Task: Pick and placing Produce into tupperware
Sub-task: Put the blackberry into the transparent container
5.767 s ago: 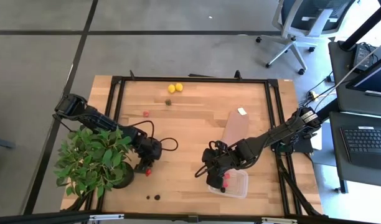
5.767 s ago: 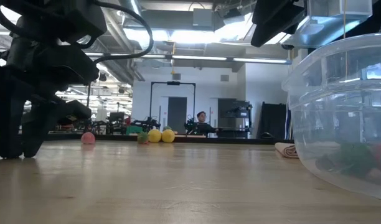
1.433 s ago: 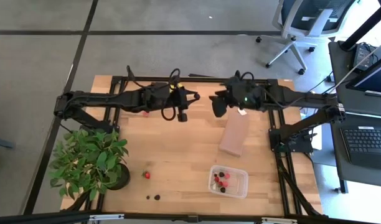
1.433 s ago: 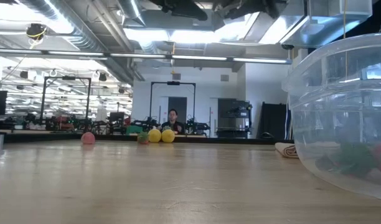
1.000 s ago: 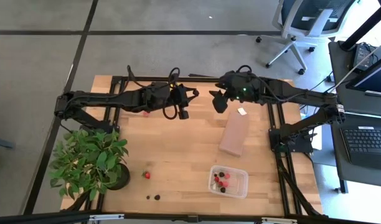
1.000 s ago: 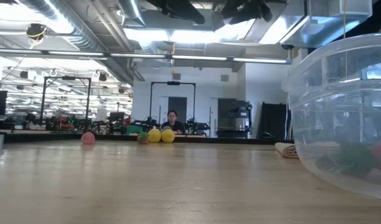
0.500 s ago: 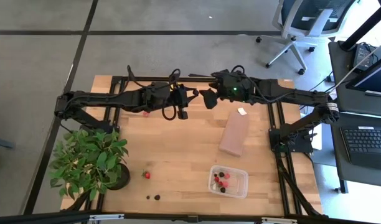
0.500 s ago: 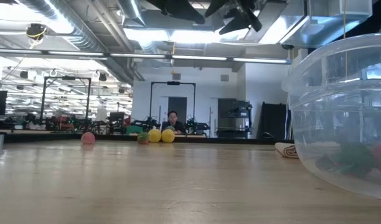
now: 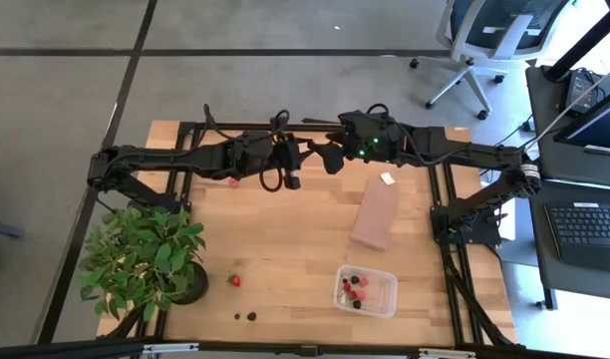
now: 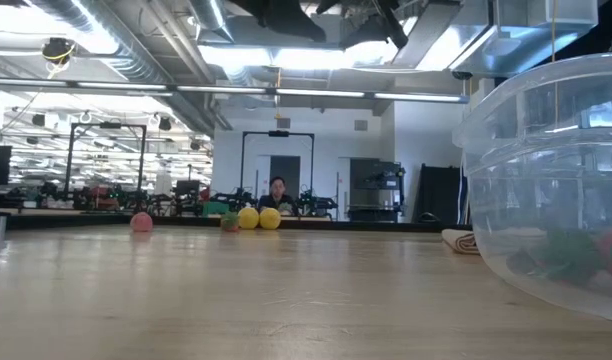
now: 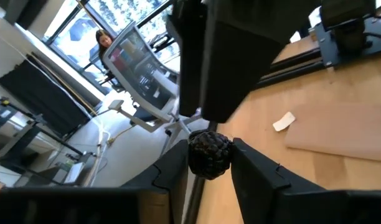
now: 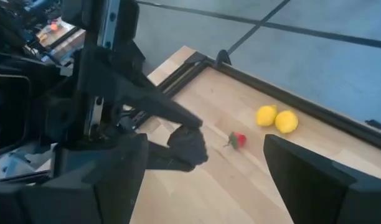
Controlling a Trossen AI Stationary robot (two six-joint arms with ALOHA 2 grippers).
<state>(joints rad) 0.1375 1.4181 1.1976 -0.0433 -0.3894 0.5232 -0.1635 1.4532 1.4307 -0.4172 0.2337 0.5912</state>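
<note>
Right arm closes in: over the last several seconds the right gripper [image 9: 323, 155] has swung to the far side of the table [image 9: 305, 239] toward the left gripper [image 9: 293, 166], its fingers spread wide and empty. Between the left gripper's fingers [image 11: 259, 168] sits a dark blackberry [image 11: 210, 154], pinched well above the wood; the two grippers hang near each other, apparently ahead of a hand-over. The berry is a roundish knobbly lump with no clear long axis or pointing end. Toward the near right, the tupperware [image 9: 386, 305] lies with its long side running across the table and already holds several red and dark pieces. Left to collect, as far as can be seen: a strawberry [image 9: 235, 280] beside the potted plant [image 9: 151, 254], two dark berries [image 9: 246, 316] at the near edge, two lemons [image 12: 276, 118] and a small strawberry [image 12: 237, 139] at the far edge, and a red piece [image 10: 141, 222] near the left arm. A flat brown block [image 9: 377, 214] lies between containers and grippers.
</note>
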